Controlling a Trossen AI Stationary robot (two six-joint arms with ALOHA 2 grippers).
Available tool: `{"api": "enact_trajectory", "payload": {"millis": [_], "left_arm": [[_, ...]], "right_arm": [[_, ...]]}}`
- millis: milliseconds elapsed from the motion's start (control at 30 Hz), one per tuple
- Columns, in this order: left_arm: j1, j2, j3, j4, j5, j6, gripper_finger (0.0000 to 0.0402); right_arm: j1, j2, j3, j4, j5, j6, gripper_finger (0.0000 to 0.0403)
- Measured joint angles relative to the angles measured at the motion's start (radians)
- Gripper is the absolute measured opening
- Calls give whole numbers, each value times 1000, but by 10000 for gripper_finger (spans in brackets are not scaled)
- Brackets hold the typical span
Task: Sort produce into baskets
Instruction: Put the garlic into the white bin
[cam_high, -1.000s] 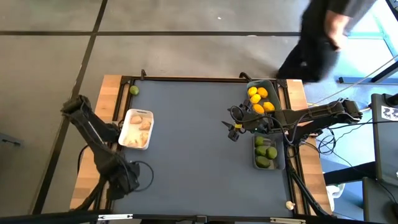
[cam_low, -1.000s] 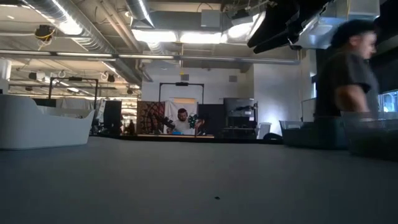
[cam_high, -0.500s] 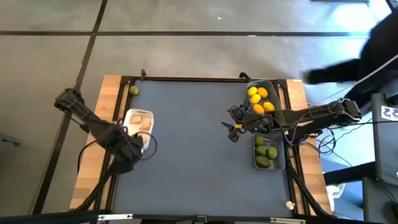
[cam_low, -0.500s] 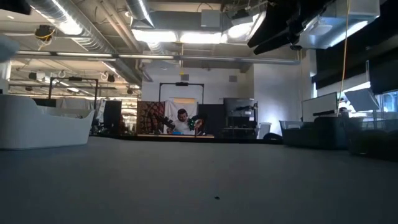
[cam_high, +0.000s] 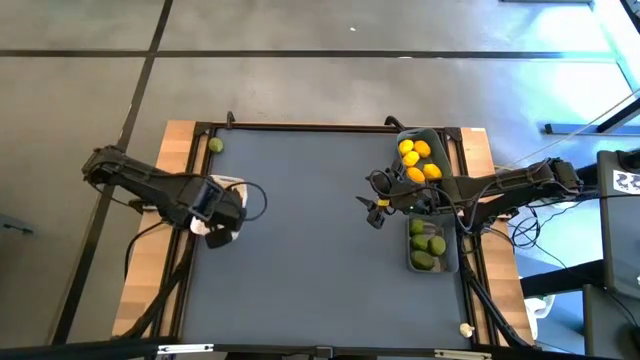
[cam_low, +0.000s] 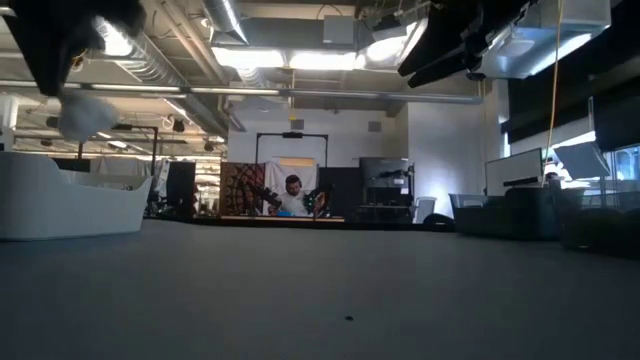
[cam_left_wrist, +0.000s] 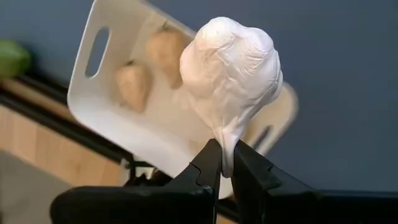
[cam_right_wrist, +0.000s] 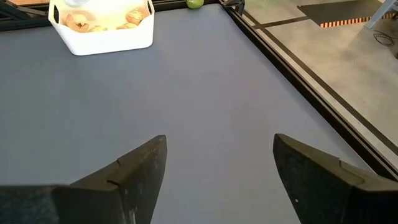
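Since a second ago we see the left arm swing from the table's near-left corner up over the white basket (cam_high: 232, 182), and the person who stood beyond the far-right corner is gone from the high view. The left gripper (cam_left_wrist: 225, 163) now hangs above that basket with its fingers pinched together on the thin stem of a garlic bulb (cam_left_wrist: 231, 73), which in the low view (cam_low: 88, 115) hangs well above the table. Below it, the left wrist view shows two more garlic bulbs (cam_left_wrist: 149, 67) lying in the basket. We judge the bulb is about to be dropped in with them.

At the far-left corner, one lime (cam_high: 215, 145) lies on the mat, beside no basket; it looks unsorted.

Moving right, the grey mat (cam_high: 310, 250) lies bare across its middle. The right gripper (cam_high: 376, 211) has not shifted: it hovers over the mat just left of the two right-hand baskets, fingers spread apart and holding nothing. Behind it, the blue-grey basket (cam_high: 437, 135) holds lemons (cam_high: 415, 160) and the dark grey basket (cam_high: 447, 265), nearer, holds limes (cam_high: 428, 247). With the lone lime outstanding, we judge the sort nearly done.
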Motion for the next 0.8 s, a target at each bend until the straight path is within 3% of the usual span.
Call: {"api": "enact_trajectory", "payload": {"millis": [367,800], "left_arm": [[174,1,-217,17,58,136,29],[246,2,-328,110,60,91,33]], "right_arm": [[0,0,0,0,0,0,292],[0,0,0,0,1,0,292]]}}
